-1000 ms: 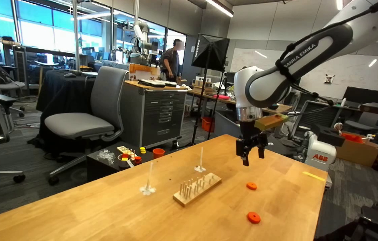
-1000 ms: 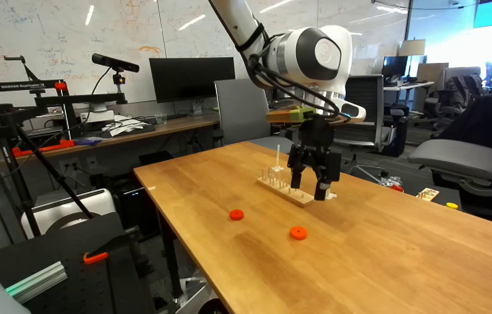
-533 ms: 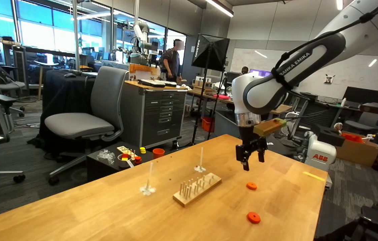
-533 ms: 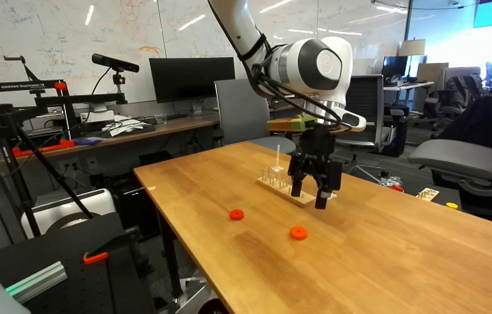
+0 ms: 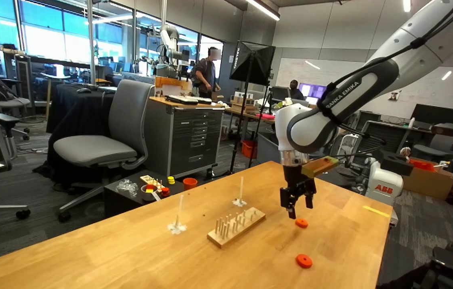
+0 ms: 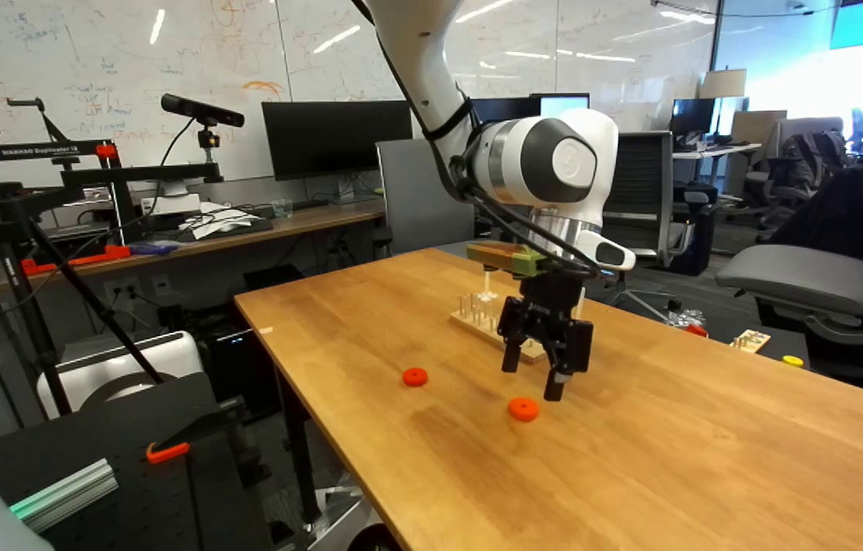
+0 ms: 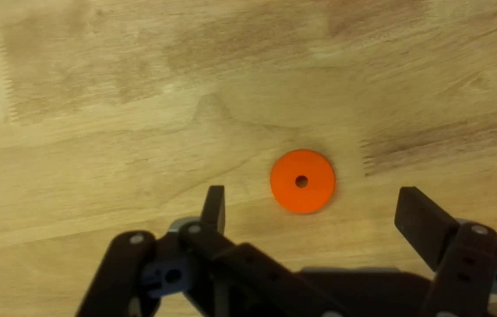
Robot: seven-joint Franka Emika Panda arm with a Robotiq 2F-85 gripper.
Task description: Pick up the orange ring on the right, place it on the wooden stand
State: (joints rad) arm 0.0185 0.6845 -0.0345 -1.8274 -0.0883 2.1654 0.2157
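The gripper (image 6: pixel 532 381) hangs low over the worktop (image 5: pixel 339 241), its jaws standing wide apart. Below and near them, the orange ring (image 7: pixel 302 197) lies flat on the worktop, its hole facing up. A matching ring (image 5: pixel 302 263) rests well apart from it. The wooden stand (image 5: pixel 243 228), set with upright pegs, lies apart from both rings.

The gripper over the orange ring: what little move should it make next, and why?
Probably lower the open gripper a little: in the wrist view the orange ring shows roughly between its spread fingers, which look above the tabletop in both exterior views.
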